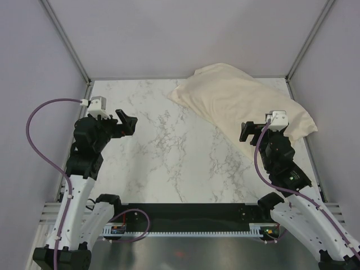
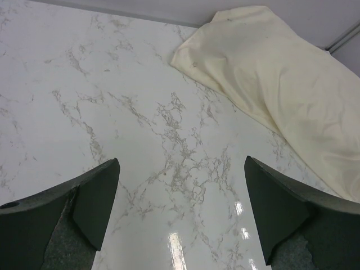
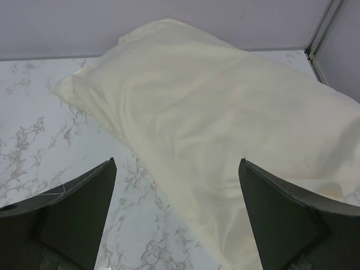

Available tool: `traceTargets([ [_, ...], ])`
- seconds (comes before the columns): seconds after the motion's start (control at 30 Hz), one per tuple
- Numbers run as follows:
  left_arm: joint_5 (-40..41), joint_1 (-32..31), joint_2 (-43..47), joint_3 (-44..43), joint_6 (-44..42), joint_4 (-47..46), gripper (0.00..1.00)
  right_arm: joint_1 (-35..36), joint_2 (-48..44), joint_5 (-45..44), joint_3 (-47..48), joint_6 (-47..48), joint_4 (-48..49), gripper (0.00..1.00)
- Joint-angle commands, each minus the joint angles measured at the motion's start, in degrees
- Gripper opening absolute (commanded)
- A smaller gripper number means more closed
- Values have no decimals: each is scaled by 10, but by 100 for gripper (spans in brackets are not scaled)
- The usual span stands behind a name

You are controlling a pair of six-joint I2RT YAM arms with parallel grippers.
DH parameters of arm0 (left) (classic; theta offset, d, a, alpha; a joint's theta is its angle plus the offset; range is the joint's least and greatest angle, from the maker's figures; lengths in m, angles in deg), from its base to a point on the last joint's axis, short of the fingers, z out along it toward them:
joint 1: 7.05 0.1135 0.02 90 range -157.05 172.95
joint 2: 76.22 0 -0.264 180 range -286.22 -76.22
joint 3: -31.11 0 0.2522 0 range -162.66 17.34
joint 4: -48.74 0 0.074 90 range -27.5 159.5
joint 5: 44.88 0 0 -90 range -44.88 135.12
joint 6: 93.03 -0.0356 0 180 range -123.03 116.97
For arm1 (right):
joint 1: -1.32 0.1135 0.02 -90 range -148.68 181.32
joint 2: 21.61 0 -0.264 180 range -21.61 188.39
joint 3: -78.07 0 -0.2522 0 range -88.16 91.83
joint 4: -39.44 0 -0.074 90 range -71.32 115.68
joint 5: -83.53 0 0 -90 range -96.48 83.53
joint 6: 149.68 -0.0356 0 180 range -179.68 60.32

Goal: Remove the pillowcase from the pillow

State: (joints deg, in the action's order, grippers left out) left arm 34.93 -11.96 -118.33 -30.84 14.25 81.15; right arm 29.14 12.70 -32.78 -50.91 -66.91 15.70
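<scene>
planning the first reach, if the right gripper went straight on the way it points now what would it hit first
The pillowcase: in the wrist view its cream fabric fills the gap ahead of the open right gripper. How far off it lies is unclear.

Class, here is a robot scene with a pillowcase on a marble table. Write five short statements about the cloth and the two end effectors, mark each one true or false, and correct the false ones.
1. The pillowcase lies at the far right of the table. True.
2. The left end effector grips a corner of the pillowcase. False: it is open over bare marble, well apart from the cloth.
3. The right end effector is open and holds nothing. True.
4. The pillowcase lies flat and empty. False: it bulges and looks filled out.
5. The right end effector is nearer the pillowcase than the left one. True.
</scene>
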Motion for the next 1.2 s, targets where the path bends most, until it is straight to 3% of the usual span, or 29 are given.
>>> traceTargets([
  [0.0,-3,1,-7,-9,6,-16,100,1,0,-12,0,4,7,98],
  [0.27,-18,1,-30,-11,3,-15,99,1,-1,-13,1,3,4,98],
  [0.43,18,-4,-51,-21,-11,-27,97,1,12,-14,9,1,-2,98],
  [0.53,50,-37,-95,-53,-18,-26,97,1,26,-16,31,-3,-20,98],
  [0.57,66,-76,-111,-77,-22,-27,97,1,28,-16,36,-7,-28,98],
  [0.63,151,-140,-167,-112,-36,-26,97,1,29,-9,53,-9,-36,98],
  [0.67,176,-203,-190,-155,-43,-28,98,1,28,-8,58,-10,-45,98],
  [0.73,172,-239,-275,-201,-29,-46,99,1,19,-9,74,-14,-57,98],
  [0.83,123,-261,-368,-277,24,-82,99,1,2,-11,90,-20,-83,98],
  [0.97,123,-310,-564,-432,37,-96,99,1,-21,-16,99,-24,-127,98],
  [1.17,126,-336,-762,-613,92,-78,98,1,-55,-41,118,-24,-178,98],
])
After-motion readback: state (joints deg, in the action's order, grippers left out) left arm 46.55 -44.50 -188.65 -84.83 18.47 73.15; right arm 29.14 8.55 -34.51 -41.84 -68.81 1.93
